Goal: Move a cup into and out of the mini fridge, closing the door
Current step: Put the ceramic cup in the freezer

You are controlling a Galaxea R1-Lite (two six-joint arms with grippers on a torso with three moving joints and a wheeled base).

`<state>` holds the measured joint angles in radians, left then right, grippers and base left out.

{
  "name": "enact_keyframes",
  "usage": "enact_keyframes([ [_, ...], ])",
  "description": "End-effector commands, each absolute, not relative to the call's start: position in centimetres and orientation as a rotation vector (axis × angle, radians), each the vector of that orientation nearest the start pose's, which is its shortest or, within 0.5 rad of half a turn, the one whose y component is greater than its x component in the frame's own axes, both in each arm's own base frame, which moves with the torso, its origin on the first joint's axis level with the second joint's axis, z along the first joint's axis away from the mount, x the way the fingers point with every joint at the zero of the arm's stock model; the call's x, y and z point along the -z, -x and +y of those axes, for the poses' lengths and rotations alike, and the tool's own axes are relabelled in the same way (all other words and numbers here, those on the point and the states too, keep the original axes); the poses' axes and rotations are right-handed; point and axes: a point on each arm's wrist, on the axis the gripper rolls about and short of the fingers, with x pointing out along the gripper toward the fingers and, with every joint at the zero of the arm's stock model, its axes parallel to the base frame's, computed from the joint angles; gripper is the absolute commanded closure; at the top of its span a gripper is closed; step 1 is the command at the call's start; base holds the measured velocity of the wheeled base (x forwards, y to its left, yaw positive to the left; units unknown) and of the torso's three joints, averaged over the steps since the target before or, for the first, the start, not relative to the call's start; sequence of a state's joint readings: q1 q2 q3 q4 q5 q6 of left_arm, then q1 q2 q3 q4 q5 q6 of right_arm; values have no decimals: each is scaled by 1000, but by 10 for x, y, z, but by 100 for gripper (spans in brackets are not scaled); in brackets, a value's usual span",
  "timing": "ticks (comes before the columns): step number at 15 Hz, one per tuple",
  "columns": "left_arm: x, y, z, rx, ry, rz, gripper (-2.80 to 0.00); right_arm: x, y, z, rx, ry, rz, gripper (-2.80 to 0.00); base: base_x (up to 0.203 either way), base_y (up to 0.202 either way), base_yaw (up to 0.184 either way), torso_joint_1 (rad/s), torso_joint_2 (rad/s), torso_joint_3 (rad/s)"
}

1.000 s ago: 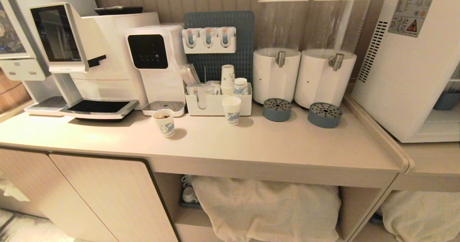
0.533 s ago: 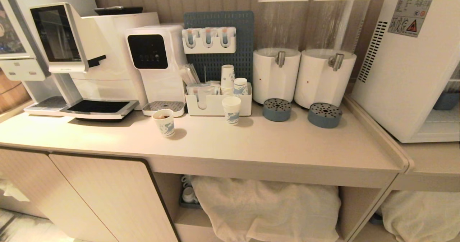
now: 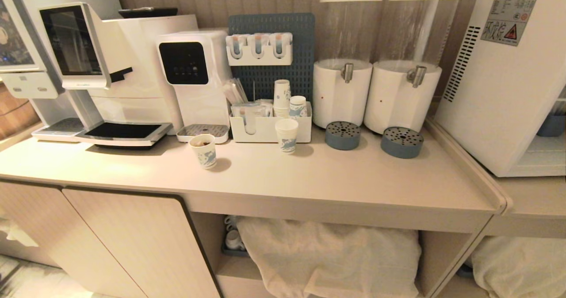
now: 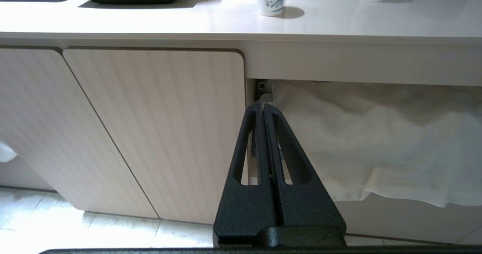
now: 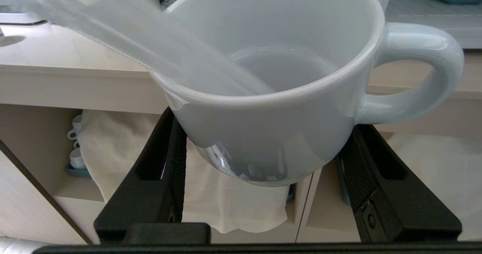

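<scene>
Against the head view of a second ago I see the whole scene slid slightly, counter, machines and fridge alike, so the camera shifted and nothing on the counter has moved on its own. The cup, a squat glossy white ceramic mug with a thick loop handle, sits upright and clamped between the ribbed black fingers of my right gripper, held out in front of the open shelf under the counter; a pale translucent streak crosses its mouth and I cannot tell what that is. My left gripper hangs low before the cabinet door with its two black triangular fingers pressed flat together, holding nothing. The mini fridge stands at the right end, a white boxy shell with vent slots and a warning sticker on its side; its front runs off the picture's edge, so I cannot tell how the door stands. The countertop is smooth, matte and beige. On it are two tapered paper cups with blue print, two drink dispensers with clear cylinders on white bases, and a blue perforated panel. Crumpled white cloth fills the shelf below.
</scene>
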<state>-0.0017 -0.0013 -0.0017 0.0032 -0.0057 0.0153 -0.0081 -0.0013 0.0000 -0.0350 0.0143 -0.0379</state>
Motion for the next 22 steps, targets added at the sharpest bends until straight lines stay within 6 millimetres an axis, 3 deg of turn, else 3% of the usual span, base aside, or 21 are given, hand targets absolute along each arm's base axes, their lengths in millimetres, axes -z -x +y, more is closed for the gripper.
enact_keyframes([
  [1, -76, 23, 0, 8, -15, 1, 0, -75, 22, 0, -6, 39, -20, 0, 6, -74, 3, 1, -1, -1],
  [17, -76, 23, 0, 8, -12, 1, 0, -75, 22, 0, -6, 38, -20, 0, 0, -188, 1, 3, 1, 3],
  [22, -76, 23, 0, 8, -20, 1, 0, -74, 22, 0, -6, 40, -19, 0, 0, -37, 2, 1, 2, 1],
])
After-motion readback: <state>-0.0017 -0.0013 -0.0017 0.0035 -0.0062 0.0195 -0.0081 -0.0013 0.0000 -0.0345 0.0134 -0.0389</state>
